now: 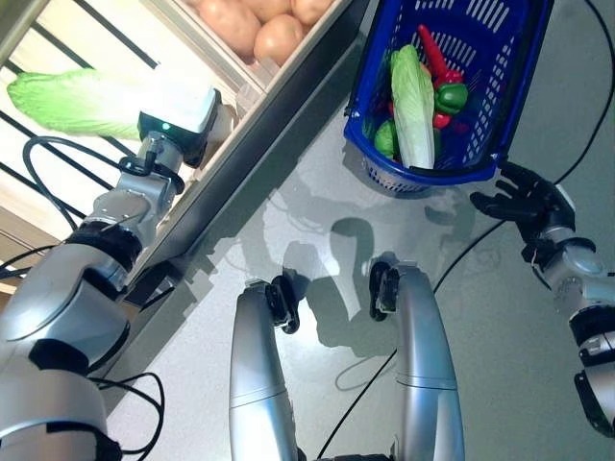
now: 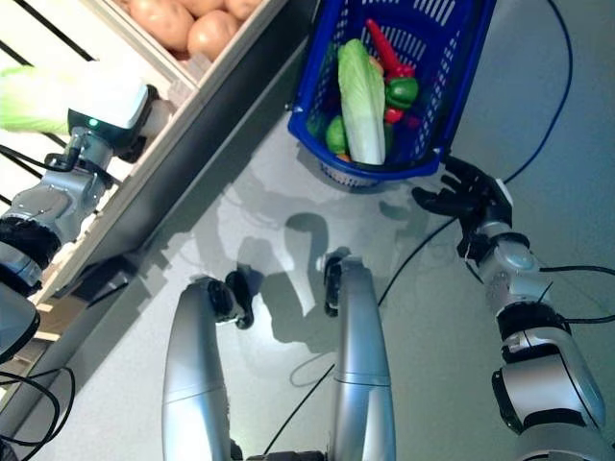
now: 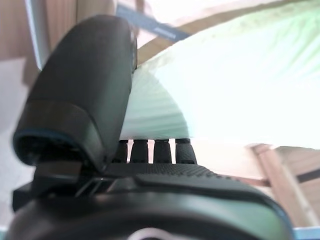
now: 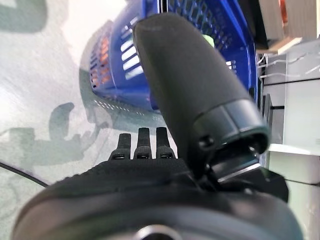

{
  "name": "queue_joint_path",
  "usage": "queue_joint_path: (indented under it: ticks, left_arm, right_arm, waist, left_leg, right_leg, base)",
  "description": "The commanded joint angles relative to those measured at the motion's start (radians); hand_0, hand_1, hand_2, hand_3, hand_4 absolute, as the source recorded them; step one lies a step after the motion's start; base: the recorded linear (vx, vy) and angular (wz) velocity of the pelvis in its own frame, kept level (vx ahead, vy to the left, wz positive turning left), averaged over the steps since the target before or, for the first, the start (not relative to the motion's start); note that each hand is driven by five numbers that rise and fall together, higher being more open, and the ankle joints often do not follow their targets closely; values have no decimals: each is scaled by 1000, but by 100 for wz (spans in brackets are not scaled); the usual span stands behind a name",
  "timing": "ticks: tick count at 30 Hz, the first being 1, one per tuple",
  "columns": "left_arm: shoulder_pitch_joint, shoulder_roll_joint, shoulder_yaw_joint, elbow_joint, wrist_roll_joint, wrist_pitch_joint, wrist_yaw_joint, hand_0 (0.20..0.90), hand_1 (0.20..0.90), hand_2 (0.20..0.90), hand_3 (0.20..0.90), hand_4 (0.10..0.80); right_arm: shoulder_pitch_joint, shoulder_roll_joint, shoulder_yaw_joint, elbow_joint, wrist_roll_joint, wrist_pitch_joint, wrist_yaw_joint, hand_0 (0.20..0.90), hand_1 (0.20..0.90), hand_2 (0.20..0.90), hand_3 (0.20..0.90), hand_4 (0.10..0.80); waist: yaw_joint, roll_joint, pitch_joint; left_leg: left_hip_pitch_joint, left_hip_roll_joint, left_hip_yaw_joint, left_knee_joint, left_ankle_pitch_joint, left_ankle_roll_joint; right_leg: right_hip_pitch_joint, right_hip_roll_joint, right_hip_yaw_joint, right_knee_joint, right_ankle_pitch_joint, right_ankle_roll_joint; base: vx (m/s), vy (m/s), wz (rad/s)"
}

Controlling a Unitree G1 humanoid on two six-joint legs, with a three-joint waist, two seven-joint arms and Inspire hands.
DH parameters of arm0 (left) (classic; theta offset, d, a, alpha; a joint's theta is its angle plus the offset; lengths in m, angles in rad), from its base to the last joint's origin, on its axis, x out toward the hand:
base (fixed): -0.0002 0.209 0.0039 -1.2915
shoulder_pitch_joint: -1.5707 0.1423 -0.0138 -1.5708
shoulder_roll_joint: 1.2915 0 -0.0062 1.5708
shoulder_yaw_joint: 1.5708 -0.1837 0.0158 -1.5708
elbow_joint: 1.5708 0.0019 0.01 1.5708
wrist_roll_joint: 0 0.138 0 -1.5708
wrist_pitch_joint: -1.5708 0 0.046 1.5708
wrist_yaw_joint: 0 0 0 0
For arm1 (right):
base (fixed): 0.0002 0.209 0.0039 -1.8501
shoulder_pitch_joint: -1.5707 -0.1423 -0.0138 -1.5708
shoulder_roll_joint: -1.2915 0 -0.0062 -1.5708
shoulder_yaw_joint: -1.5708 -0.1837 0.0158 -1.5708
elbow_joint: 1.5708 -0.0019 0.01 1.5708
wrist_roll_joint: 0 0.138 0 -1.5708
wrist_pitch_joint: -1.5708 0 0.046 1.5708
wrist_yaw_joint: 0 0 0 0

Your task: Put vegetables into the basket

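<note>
A pale green napa cabbage (image 1: 67, 101) lies across the shelf bars at the upper left, its stalk end at my left hand (image 1: 183, 115). In the left wrist view the cabbage (image 3: 240, 80) fills the space between the thumb (image 3: 85, 85) and the fingers (image 3: 150, 150), which run under it. The blue plastic basket (image 1: 363, 101) stands on the grey floor at the top centre. It holds another napa cabbage (image 1: 415, 101), a red pepper (image 1: 432, 53) and green peppers (image 1: 452, 96). My right hand (image 1: 524, 202) hovers open just beside the basket's near rim, holding nothing.
A wooden crate of potatoes (image 1: 259, 24) sits on the shelf right of the held cabbage. The shelf's grey front edge (image 1: 240, 154) runs diagonally between my left arm and the basket. Grey floor lies in front of the basket.
</note>
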Motion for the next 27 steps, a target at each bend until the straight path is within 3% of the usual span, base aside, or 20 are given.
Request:
queue_joint_path:
  ticks: [1, 6, 9, 15, 17, 21, 27]
  left_arm:
    - [-26, 112, 50, 1, -28, 55, 17, 300, 300, 300, 300, 400]
    - [10, 129, 107, -5, -37, 7, 81, 300, 300, 300, 300, 400]
    - [52, 139, 148, -10, -84, -12, 111, 300, 300, 300, 300, 400]
    - [206, 141, 298, -93, -165, -75, 144, 300, 300, 300, 300, 400]
    - [293, 124, 388, -132, -254, -127, 176, 300, 300, 300, 300, 400]
    - [484, 22, 582, -234, -333, -208, 213, 300, 300, 300, 300, 400]
    - [661, -121, 701, -379, -448, -271, 250, 300, 300, 300, 300, 400]
  right_arm:
    - [10, -17, -77, -80, 52, -100, 40, 900, 900, 900, 900, 800]
    - [23, 18, -80, -121, 26, -113, 50, 900, 900, 900, 900, 800]
    - [58, 41, -84, -158, 14, -106, 49, 900, 900, 900, 900, 800]
    - [175, 109, -100, -265, -26, -96, 54, 900, 900, 900, 900, 800]
    - [220, 148, -98, -313, -58, -101, 59, 900, 900, 900, 900, 800]
    - [336, 231, -99, -395, -129, -97, 125, 900, 900, 900, 900, 800]
    - [432, 300, -63, -475, -305, -104, 111, 900, 900, 900, 900, 800]
  waist:
    - [-17, -35, -5]
    - [-13, -35, -10]
    - [-11, -35, -63]
    - [0, -41, -154]
    - [10, -44, -194]
    - [31, -52, -264]
    - [48, -51, -353]
  left_leg:
    - [159, 5, 78, -51, -33, 43]
    - [331, 8, 108, -185, -4, 22]
    - [417, 0, 127, -293, 29, 9]
    - [595, -35, 124, -499, 79, 2]
    - [684, -48, 119, -599, 101, 0]
    - [866, -77, 124, -793, 151, -9]
    - [1047, -101, 125, -1023, 248, -11]
  right_leg:
    - [187, 1, -14, -114, 61, -29]
    - [350, -4, -34, -230, 83, -15]
    - [429, -15, -43, -310, 100, -6]
    - [612, -25, -60, -483, 124, 5]
    - [708, -24, -68, -580, 131, 4]
    - [901, -24, -106, -780, 157, 15]
    - [1105, -4, -146, -1045, 236, 24]
  base:
    - [19, -34, 5]
    - [3, -14, 7]
    - [53, -12, 13]
    - [95, -20, 6]
    - [133, 2, -3]
    - [140, -1, -7]
    - [96, -17, 2]
